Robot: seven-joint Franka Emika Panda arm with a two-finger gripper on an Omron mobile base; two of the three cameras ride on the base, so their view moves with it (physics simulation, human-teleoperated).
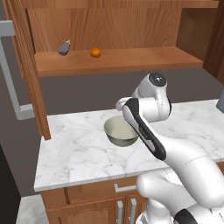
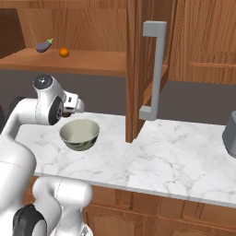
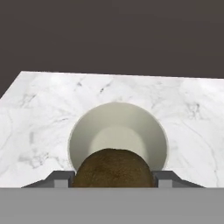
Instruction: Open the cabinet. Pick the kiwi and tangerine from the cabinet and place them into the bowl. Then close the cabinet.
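My gripper (image 3: 113, 176) is shut on the kiwi (image 3: 113, 167), a dark brown oval held between the two fingertips (image 3: 61, 177). Just beyond and below it lies the bowl (image 3: 118, 117), its pale cream inside showing. The bowl (image 1: 120, 132) (image 2: 79, 133) stands on the marble counter, with my hand (image 2: 73, 103) hovering over its near rim. The cabinet (image 1: 131, 60) is open, both doors swung out. The tangerine (image 1: 95, 52) (image 2: 64, 52) sits on its wooden shelf.
A purple eggplant (image 1: 64, 48) (image 2: 44, 45) lies left of the tangerine on the shelf. The right cabinet door (image 2: 137, 69) with its grey bar handle (image 2: 156, 69) juts out over the counter (image 1: 74, 151). A grey appliance (image 2: 229, 133) stands at the counter's right end.
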